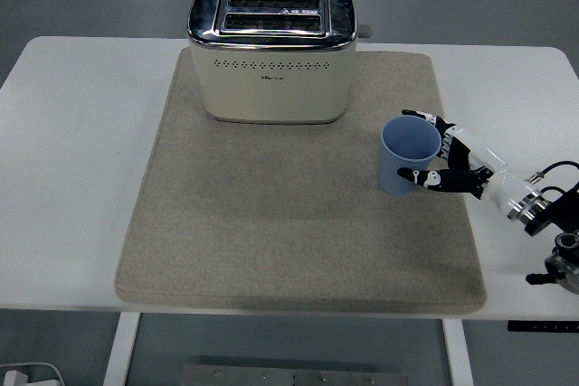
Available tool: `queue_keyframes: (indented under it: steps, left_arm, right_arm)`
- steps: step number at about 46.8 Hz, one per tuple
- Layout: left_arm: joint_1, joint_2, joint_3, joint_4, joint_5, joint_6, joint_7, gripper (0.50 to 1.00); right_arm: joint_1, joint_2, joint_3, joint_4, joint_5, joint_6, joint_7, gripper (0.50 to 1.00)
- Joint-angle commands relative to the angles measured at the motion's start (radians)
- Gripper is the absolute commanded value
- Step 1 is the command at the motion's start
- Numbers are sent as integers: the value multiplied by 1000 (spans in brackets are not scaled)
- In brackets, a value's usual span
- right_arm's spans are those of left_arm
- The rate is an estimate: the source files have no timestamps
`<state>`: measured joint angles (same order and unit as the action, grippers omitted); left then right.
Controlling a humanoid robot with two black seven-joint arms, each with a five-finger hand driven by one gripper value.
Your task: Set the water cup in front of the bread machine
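A light blue water cup (407,154) stands upright on the grey mat (271,214), to the right of and a little nearer than the cream and chrome bread machine (269,51) at the mat's far middle. My right hand (441,153) comes in from the right edge and wraps around the cup's right side, with the thumb at its near side and the fingers at its far side. The cup's base rests on the mat. The left arm does not show.
The mat covers most of the white table (72,160). The mat in front of the bread machine is bare. The toaster's lever (365,31) sticks out on its right side.
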<state>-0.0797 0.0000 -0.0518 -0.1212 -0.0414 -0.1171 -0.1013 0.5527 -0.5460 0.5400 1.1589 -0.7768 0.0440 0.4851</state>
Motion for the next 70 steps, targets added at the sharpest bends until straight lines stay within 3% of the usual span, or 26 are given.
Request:
queue_keyframes:
  steps: [1,19,21,25,27,28,47,54,58,70]
  left_arm:
    - [0,0,1,0,0,0,0,1000]
    - [0,0,1,0,0,0,0,1000]
    - [0,0,0,0,0,-1,0,1000]
    - [0,0,1,0,0,0,0,1000]
    - [0,0,1,0,0,0,0,1000]
    - [0,0,0,0,0,0,0,1000]
    - [0,0,0,0,0,0,0,1000]
    - [0,0,1,0,0,-1,0,1000]
    - [0,0,1,0,0,0,0,1000]
    - [0,0,1,0,0,-1,0,1000]
  right_arm:
    - [3,0,-2,-1,-2,0,0,919]
    - [9,15,-25,-1,-29,-6,0,899]
    - [19,15,-31,-1,-41,-12,0,846]
    - [24,15,-31,-1,-50,-24,0,664]
    - [30,15,-31,-1,-55,-30,0,530]
    - [36,15,-31,1,-58,-32,0,500]
    - [90,14,-55,5,-78,-33,-3,500]
    - [110,17,-54,54,-50,-36,-40,500]
    - [130,53,-55,56,-32,-44,-65,500]
    - [147,201,-75,24,-33,-62,-74,500]
